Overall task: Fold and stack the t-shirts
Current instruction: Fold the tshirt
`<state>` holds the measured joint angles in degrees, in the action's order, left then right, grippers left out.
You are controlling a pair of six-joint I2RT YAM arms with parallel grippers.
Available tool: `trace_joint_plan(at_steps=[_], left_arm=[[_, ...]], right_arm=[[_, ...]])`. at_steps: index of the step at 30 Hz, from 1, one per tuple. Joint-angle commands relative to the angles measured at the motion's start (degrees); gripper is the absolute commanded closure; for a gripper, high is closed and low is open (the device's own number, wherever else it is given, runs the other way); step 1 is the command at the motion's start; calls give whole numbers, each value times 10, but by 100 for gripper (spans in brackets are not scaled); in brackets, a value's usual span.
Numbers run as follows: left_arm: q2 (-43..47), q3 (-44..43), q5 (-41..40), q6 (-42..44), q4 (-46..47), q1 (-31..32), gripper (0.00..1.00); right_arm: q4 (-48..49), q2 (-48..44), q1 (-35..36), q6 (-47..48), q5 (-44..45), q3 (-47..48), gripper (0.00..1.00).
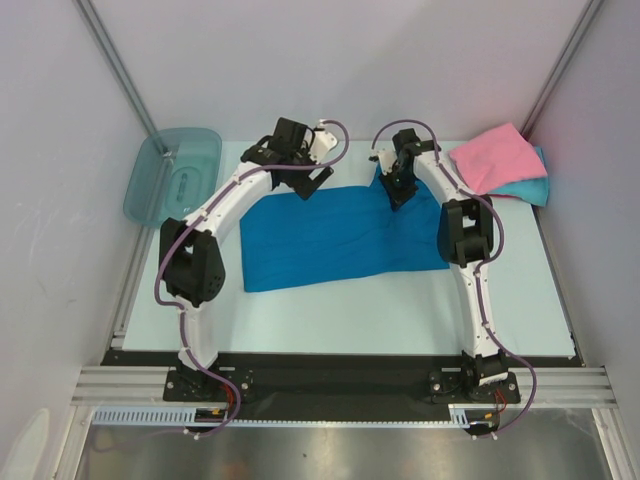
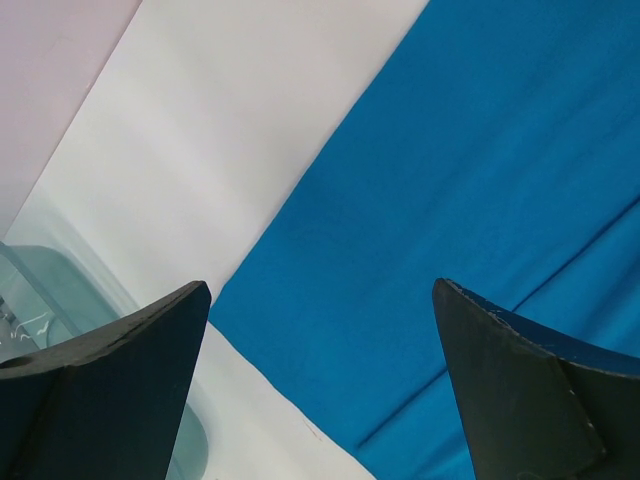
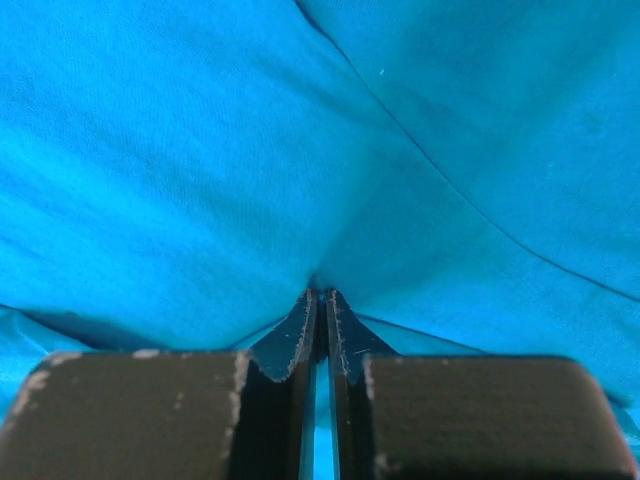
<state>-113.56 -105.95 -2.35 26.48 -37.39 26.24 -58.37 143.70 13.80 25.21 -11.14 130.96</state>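
Deep blue t-shirt (image 1: pixel 320 240): spread mid-table, long axis left to right; pink t-shirt (image 1: pixel 495 155) on turquoise t-shirt (image 1: pixel 532 188), far right corner. Right gripper (image 3: pixel 322 300): clamped on blue cloth in from far edge, right of centre. Left gripper (image 2: pixel 321 285): spread wide, holding nothing, over far-left edge.

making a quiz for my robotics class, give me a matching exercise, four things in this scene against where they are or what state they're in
1 blue shirt
2 pink shirt
3 bin
4 right gripper

a far left corner of the table
b shut on blue cloth
c spread across the middle
d folded, far right, on top of the turquoise shirt

Pairs: 1-c, 2-d, 3-a, 4-b
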Motion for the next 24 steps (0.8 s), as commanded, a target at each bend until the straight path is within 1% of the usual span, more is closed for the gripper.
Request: trace_joint_plan(at_steps=[1,2,3,4,6,8,9,10,11,15,16,18,19,24], left_arm=[[25,-7,-2,11,16,11,0],[24,-7,-4,11,16,13,0],[25,-7,-5,13,16,14,0],[24,-7,-5,14,17,15,0],[22,-10,-5,13,17,17,0],[20,-14,-6,14,17,18,0],[19,-17,-6,14,18,18,0],[19,-19,-6,14,17,19,0],[18,-21,-7,14,17,20,0],[17,-23,-7,14,17,23,0],[17,-24,-7,14,17,24,0],[17,-24,-10,14,19,28,0],[17,-25,-13,15,19,29,0],[16,-28,-16,15,22,36,0]], right_arm=[[12,-17,9,-2,9,32,92],[11,-21,10,-1,10,32,91],[12,-25,12,1,14,31,87],[12,-32,13,2,13,29,86],[12,-40,15,3,13,23,87],[11,-50,15,7,15,18,85],[11,-53,14,7,17,17,80],[10,-55,14,8,20,12,77],[9,-57,14,11,22,10,76],[8,-69,14,14,31,1,78],[8,-70,14,15,34,0,81],[9,-71,13,15,34,2,95],[9,-71,14,15,36,3,100],[9,-72,19,18,33,4,100]])
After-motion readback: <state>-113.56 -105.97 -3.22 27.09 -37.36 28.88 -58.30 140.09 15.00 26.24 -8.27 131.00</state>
